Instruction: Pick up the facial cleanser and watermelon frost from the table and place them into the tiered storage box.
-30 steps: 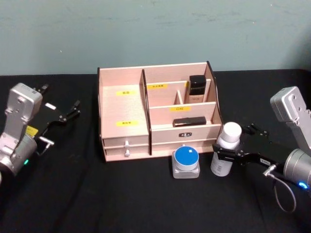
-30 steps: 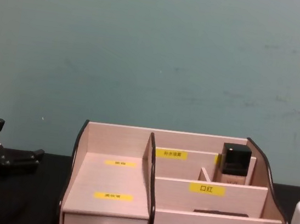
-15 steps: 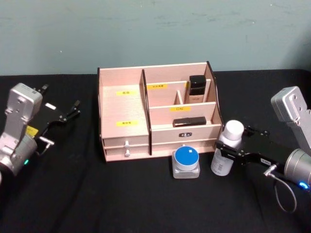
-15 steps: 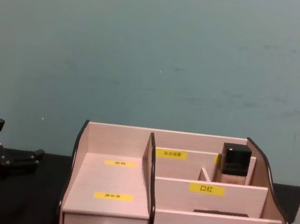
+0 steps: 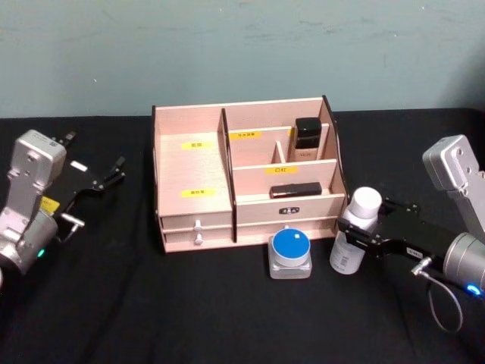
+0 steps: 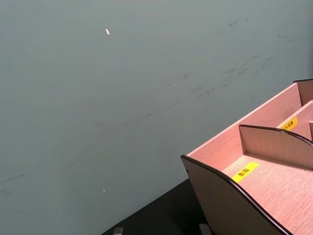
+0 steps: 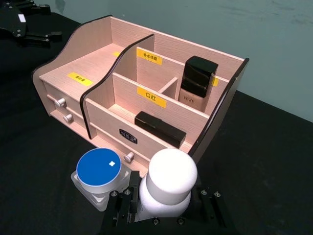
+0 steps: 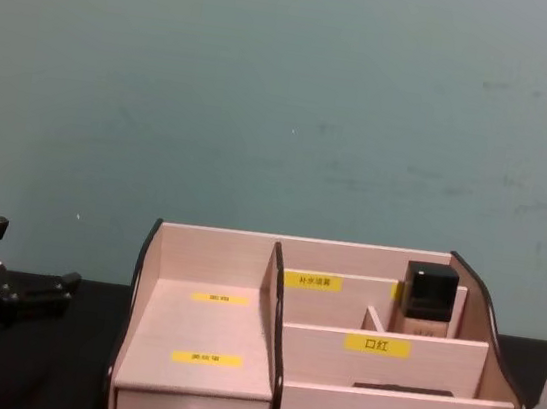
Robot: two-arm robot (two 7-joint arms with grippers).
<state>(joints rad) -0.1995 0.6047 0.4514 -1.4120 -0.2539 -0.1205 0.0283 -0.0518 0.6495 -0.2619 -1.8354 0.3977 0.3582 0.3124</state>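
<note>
A white bottle (image 5: 346,258) with a white cap stands slightly tilted on the black table, just right of the tiered storage box (image 5: 193,163). My right gripper (image 5: 355,233) is shut on its body; the right wrist view has the bottle (image 7: 172,174) between the fingers. A clear square jar with a blue lid (image 5: 290,254) sits in front of the box's drawers, left of the bottle. Which of the two is the facial cleanser and which the watermelon frost I cannot tell. My left gripper (image 5: 110,174) rests open at the far left, apart from everything.
The box's right compartments hold a black-capped bottle (image 5: 307,140) and a flat black case (image 5: 295,189). Its left stepped shelves are bare. A teal wall stands behind the table. Black tabletop stretches in front of the box and to its left.
The right gripper has closed on the white bottle, which has shifted slightly to the right, and the bottle's cap leans a little more. The left arm has not moved.
</note>
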